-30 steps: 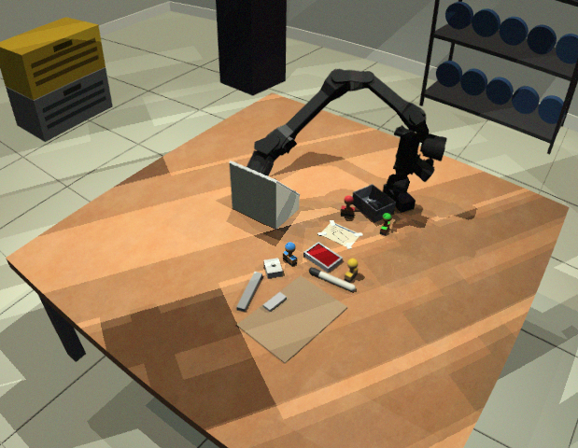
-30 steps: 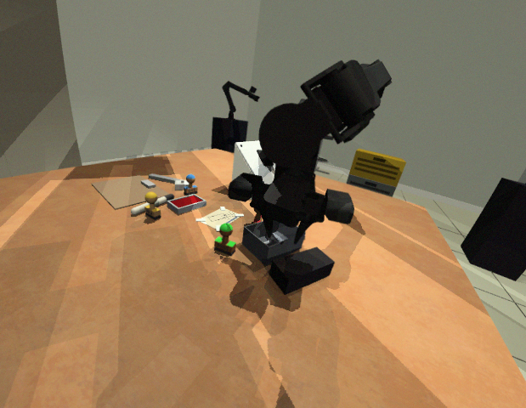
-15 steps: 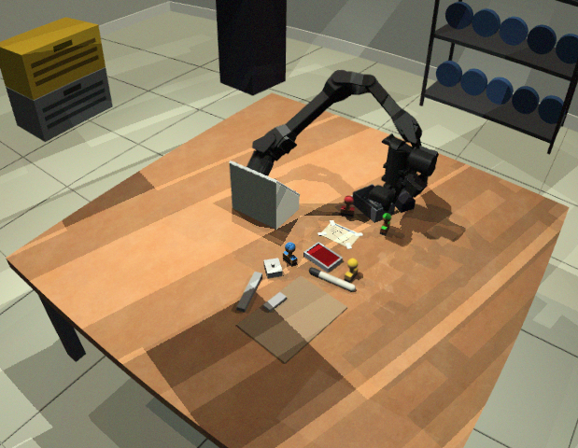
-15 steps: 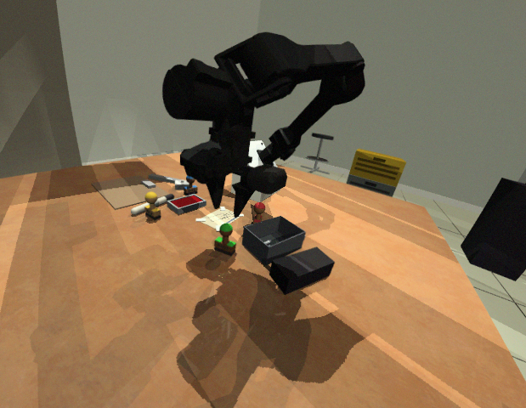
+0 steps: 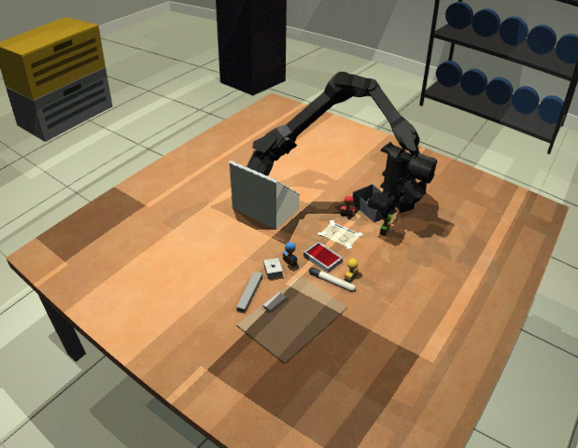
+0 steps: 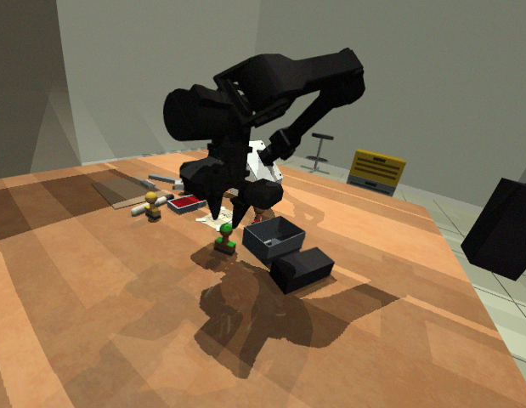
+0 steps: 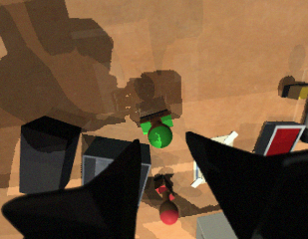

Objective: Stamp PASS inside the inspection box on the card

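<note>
Hovering gripper [image 6: 225,215] right above green-knobbed stamp [image 6: 226,238], jaws apart and gripping nothing, straddling the knob line for a top-down pinch. Stamp standing upright on the bench [image 6: 122,316] beside open grey box [image 6: 274,240], near card [image 5: 340,233]; ink pad [image 5: 322,255] waiting beyond the card.

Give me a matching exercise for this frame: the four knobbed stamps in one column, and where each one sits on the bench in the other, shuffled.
Things:
1. green stamp
2. red stamp
3. blue stamp
4. yellow stamp

Places:
A. beside the white marker
B. below the open tool, not yet gripped
C. next to the open grey box, on the card's far side
D. between the red ink pad and the small grey block

Pairs: 1-B, 2-C, 3-D, 4-A
</note>
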Controlling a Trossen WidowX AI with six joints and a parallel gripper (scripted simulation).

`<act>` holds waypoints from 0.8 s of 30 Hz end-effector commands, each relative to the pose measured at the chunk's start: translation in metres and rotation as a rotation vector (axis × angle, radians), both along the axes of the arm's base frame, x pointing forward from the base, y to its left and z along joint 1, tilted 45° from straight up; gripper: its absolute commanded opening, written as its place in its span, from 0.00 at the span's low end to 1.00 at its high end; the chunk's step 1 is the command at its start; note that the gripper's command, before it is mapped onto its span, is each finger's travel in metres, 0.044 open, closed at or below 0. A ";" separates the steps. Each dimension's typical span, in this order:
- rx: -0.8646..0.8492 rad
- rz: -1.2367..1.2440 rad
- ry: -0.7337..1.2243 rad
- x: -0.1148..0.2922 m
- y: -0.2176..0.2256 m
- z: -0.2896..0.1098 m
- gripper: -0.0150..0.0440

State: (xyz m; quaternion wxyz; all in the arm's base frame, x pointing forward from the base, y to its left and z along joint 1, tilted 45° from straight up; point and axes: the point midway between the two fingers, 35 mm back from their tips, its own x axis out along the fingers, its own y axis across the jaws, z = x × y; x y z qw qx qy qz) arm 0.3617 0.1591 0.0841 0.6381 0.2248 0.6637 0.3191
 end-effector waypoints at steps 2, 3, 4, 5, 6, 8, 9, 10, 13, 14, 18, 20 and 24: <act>0.000 -0.001 0.009 -0.002 0.006 -0.007 0.61; 0.000 -0.001 0.009 -0.002 0.007 -0.008 0.61; 0.000 -0.001 0.009 -0.002 0.009 -0.010 0.61; 0.000 -0.001 0.009 -0.003 0.010 -0.011 0.61; 0.000 -0.001 0.009 -0.003 0.011 -0.012 0.61; 0.001 -0.001 0.010 -0.003 0.013 -0.014 0.61; 0.001 -0.001 0.010 -0.004 0.015 -0.015 0.61; 0.001 -0.001 0.010 -0.004 0.016 -0.016 0.61; 0.001 -0.001 0.010 -0.005 0.019 -0.020 0.61; 0.002 -0.001 0.010 -0.005 0.021 -0.021 0.61; 0.002 -0.001 0.010 -0.006 0.025 -0.025 0.61; 0.003 -0.001 0.010 -0.007 0.028 -0.027 0.61; 0.004 -0.001 0.010 -0.008 0.032 -0.031 0.61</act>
